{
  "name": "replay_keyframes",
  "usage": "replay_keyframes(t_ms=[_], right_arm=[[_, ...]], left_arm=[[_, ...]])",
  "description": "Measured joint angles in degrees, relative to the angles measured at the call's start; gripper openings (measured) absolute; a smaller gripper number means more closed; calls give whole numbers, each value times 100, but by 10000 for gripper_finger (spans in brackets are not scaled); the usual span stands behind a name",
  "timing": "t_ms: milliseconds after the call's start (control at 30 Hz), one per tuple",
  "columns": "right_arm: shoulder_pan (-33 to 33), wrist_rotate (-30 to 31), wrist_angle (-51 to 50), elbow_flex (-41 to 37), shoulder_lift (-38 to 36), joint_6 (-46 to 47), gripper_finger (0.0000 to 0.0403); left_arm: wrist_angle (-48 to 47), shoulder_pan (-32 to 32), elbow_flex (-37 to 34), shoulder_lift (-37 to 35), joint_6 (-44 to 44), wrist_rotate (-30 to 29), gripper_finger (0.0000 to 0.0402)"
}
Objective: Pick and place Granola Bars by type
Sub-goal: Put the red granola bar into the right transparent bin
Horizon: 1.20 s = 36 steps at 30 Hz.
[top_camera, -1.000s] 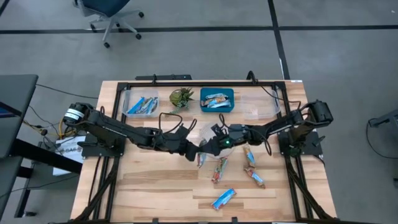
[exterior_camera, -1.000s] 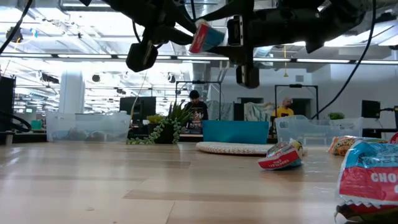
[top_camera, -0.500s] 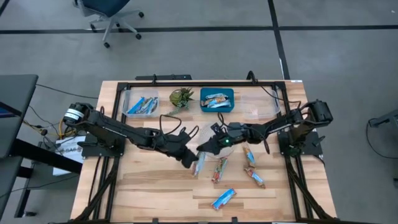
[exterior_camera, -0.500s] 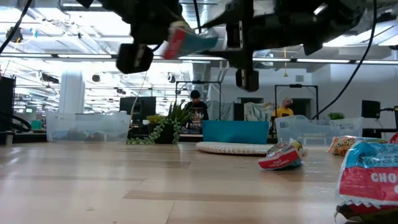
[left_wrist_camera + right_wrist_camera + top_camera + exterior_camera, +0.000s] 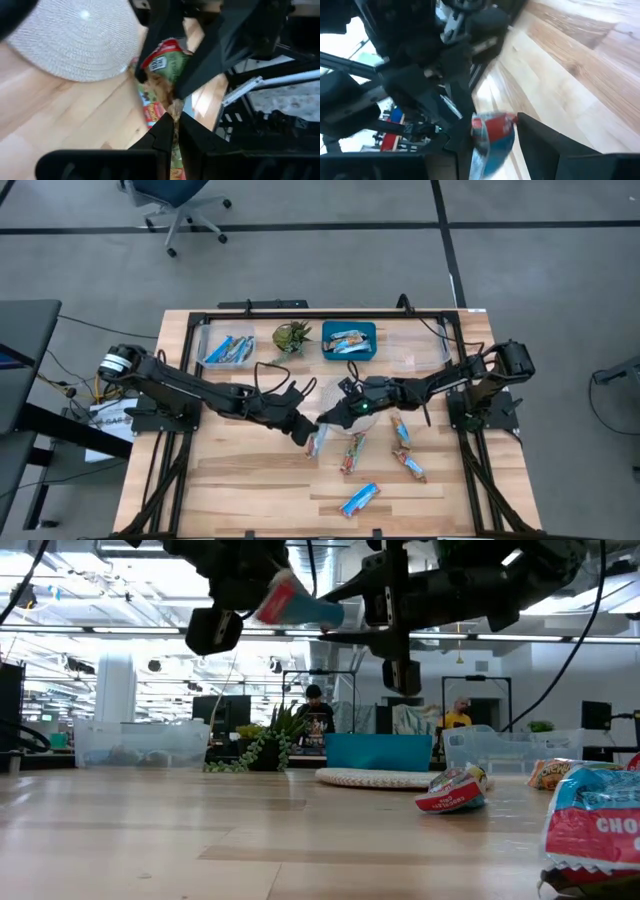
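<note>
Bar [image 5: 295, 606] | above table (low view only) | left gripper [image 5: 307, 435] clamped on it

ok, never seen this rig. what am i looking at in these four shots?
Two dark robot arms work at a wooden table, each ending in two fingers. The top-down shot covers the whole table, with the left arm on the picture's left. The low shot sits at tabletop height, with the arms overhead. The other two come from cameras on each wrist.

The left gripper has its fingers shut on a red-and-blue granola bar, held in the air over mid-table. The right gripper sits right beside it.

On the table lie several loose bars, such as a blue one, plus a woven mat, a small plant, and a blue tray and a clear bin, both holding bars.
</note>
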Motion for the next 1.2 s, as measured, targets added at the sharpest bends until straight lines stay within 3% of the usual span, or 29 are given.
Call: replay_keyframes(t_ms=[233,667,967,1200], right_arm=[[0,22,9,2,-9,-5,123],[-34,-87,1,2,-5,-32,56],[-157,-338,-111,-2,4,-47,51],[-295,-671,-907,-4,4,-262,51]], left_arm=[[-90,42,-4,-129,43,-127,16],[-128,44,-1,-121,41,-205,24],[-563,75,7,-123,39,-320,96],[-647,159,7,-123,39,-322,146]])
